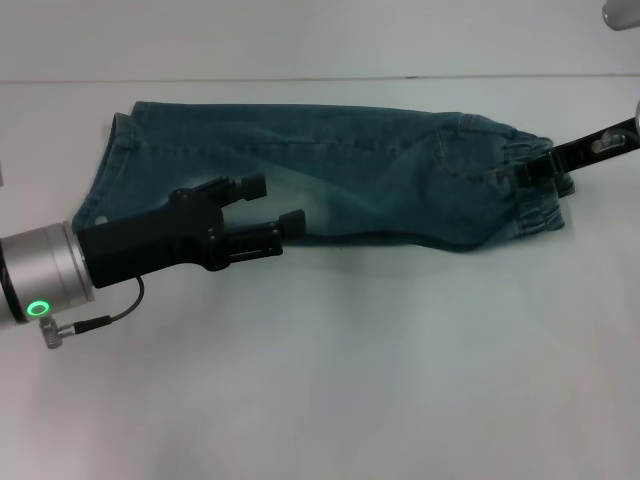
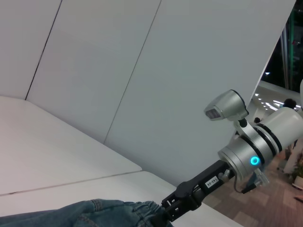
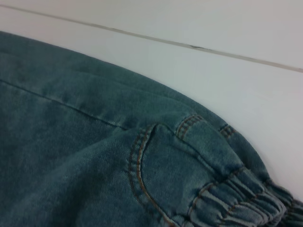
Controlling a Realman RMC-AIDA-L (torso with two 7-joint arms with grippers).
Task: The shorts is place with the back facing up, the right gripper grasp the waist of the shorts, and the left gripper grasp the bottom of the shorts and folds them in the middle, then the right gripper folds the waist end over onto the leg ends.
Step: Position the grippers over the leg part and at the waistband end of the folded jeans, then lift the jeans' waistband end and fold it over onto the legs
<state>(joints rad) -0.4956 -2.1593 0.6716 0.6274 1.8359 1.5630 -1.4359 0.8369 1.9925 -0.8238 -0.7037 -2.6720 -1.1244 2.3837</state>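
Denim — one pair of shorts (image 1: 330, 170), folded lengthwise, lies across the white worktop (image 1: 350, 380). The right gripper (image 1: 528, 168) is closing its fingers on the waist (image 1: 535, 195). The left gripper (image 1: 275, 208) hovers over the near edge, fingers spread apart — holding nothing.

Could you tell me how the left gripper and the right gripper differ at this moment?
The left gripper is open and holds nothing; the right gripper is closing on the waist of the shorts. The left gripper hangs over the near edge at the leg half of the folded shorts; the right gripper sits at the other end. The left gripper shows in full with its silver cuff; only the right gripper's slim black tip shows. Both are black.
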